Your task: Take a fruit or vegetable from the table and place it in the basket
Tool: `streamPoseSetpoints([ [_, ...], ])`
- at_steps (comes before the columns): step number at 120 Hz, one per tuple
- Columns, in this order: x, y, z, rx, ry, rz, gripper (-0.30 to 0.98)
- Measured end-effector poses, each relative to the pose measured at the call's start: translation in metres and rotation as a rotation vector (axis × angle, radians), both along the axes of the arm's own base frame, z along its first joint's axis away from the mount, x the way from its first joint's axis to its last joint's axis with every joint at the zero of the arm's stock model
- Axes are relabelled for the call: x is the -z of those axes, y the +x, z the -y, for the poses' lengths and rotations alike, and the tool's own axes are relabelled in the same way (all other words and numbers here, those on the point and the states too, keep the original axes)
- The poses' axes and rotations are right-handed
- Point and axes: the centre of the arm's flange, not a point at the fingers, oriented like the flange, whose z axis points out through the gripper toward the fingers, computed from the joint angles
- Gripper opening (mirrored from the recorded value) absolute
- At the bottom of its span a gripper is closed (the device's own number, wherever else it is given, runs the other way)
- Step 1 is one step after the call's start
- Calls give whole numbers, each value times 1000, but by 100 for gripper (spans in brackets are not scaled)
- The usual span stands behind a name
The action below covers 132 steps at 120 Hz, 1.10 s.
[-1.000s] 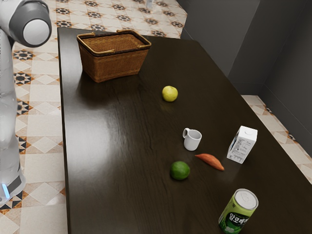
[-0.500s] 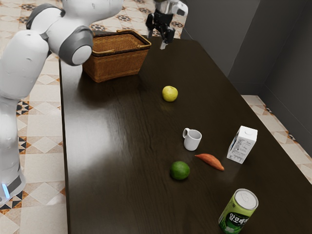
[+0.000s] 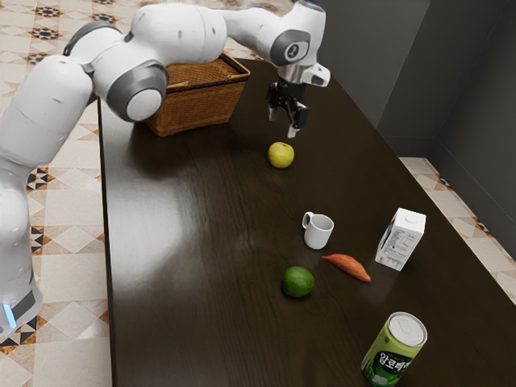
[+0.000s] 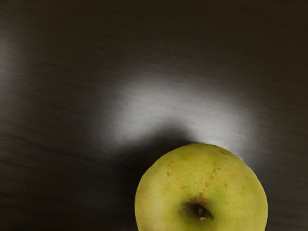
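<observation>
Brown wicker makes up the basket, at the exterior view's left on the dark tabletop, partly behind the white arm. Right of it sits the yellow-green apple, the likely pick, resting on the wood; the wrist view has it close under my hand, stem end up. Just above it hang the fingers, spread apart with nothing between them. Further right come the lime, the white mug, the orange sweet potato, the green can and the carton, all on the wood and none of them touched by me. As for progress, I judge the approach to be nearly done and the real work still ahead: lower around the apple, close on it, lift, carry it over to the basket and let go inside. Compared with half a second ago, my hand has left the far end of the tabletop beyond the basket and come down and across towards the apple, the arm reaching out further behind it. Basket, apple and all the rest lie just where they did then.
</observation>
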Motion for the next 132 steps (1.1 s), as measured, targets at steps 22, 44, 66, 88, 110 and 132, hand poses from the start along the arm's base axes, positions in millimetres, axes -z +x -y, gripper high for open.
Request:
streamPoseSetpoints([
  [22, 29, 13, 2, 18, -6, 30, 66],
  [44, 55, 20, 6, 31, -18, 27, 66],
  [66, 69, 24, -1, 27, -13, 41, 66],
  [88, 68, 23, -1, 30, -15, 38, 66],
  [110, 73, 17, 2, 34, -40, -19, 66],
  [132, 76, 12, 5, 40, -62, -69, 66],
])
